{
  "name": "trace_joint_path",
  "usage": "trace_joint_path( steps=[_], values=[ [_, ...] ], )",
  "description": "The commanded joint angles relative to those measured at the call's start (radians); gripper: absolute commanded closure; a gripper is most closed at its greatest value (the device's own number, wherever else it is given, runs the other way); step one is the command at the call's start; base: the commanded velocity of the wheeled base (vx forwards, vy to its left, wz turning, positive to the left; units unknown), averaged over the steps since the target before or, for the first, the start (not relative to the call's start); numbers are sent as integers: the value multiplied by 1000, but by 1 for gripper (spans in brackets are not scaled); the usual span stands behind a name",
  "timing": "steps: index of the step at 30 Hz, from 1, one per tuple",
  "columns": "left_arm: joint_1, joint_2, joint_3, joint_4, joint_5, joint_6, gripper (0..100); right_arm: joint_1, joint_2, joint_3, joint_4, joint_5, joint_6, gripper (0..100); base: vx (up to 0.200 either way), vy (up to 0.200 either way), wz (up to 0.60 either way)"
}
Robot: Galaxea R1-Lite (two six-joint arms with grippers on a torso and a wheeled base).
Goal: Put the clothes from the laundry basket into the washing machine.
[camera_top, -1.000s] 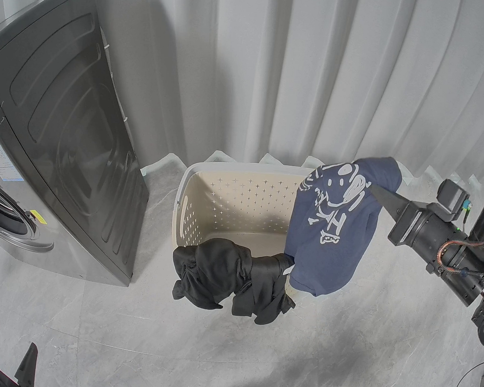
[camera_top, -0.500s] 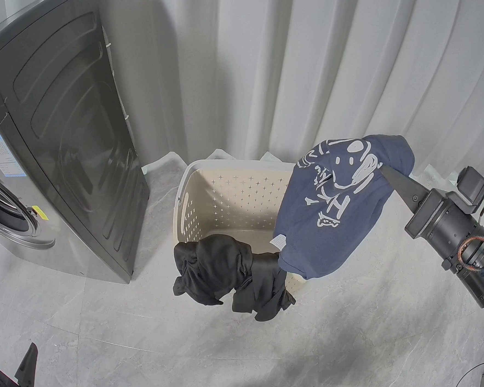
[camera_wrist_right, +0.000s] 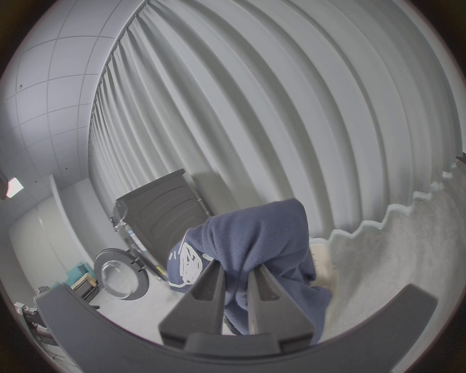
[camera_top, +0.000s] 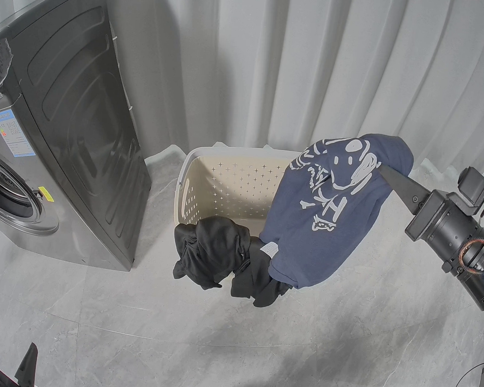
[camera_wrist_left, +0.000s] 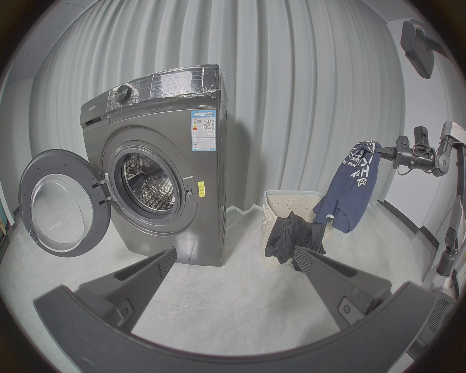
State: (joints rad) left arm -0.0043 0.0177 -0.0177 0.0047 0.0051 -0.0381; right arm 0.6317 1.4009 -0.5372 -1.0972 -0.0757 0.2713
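Head view: the right pincer (camera_top: 390, 178) pinches the navy shirt (camera_top: 322, 219), now lifted higher over the laundry basket (camera_top: 183, 182); black clothes (camera_top: 216, 250) drape its rim. Left wrist view: the left pincer (camera_wrist_left: 233, 257) is spread and the washing machine (camera_wrist_left: 160, 170) stands open. Right wrist view: the cloth is held fast, so the carry looks ready.

The head camera looks forward and down from high over the floor (camera_top: 297, 343), with the basket (camera_top: 221, 173) mid-frame and the washer (camera_top: 71, 124) at its left. The left wrist camera sits low behind its pincer (camera_wrist_left: 234, 251), facing level across the floor at the washer's open front, the basket farther off. The right wrist camera looks along its pincer (camera_wrist_right: 238, 266), very close to the shirt (camera_wrist_right: 262, 228). All three share washer and shirt.
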Motion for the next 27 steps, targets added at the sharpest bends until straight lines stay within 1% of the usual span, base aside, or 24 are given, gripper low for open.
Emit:
trace_joint_path(
  steps=[1, 11, 19, 27],
  values=[
    [0, -10, 15, 0, 1, 0, 0, 3, 0, -1, -1, 1, 0, 100, 0, 200, 0],
    [0, -10, 15, 0, 1, -2, 0, 5, 0, 2, -3, 2, 0, 100, 0, 200, 0],
    [-2, -10, 15, 0, 1, -2, 0, 25, 0, 5, -3, 4, 0, 100, 0, 200, 0],
    [0, -10, 15, 0, -1, -2, 0, 26, 0, 5, -24, 5, -1, 100, 0, 0, 0]
  ],
)
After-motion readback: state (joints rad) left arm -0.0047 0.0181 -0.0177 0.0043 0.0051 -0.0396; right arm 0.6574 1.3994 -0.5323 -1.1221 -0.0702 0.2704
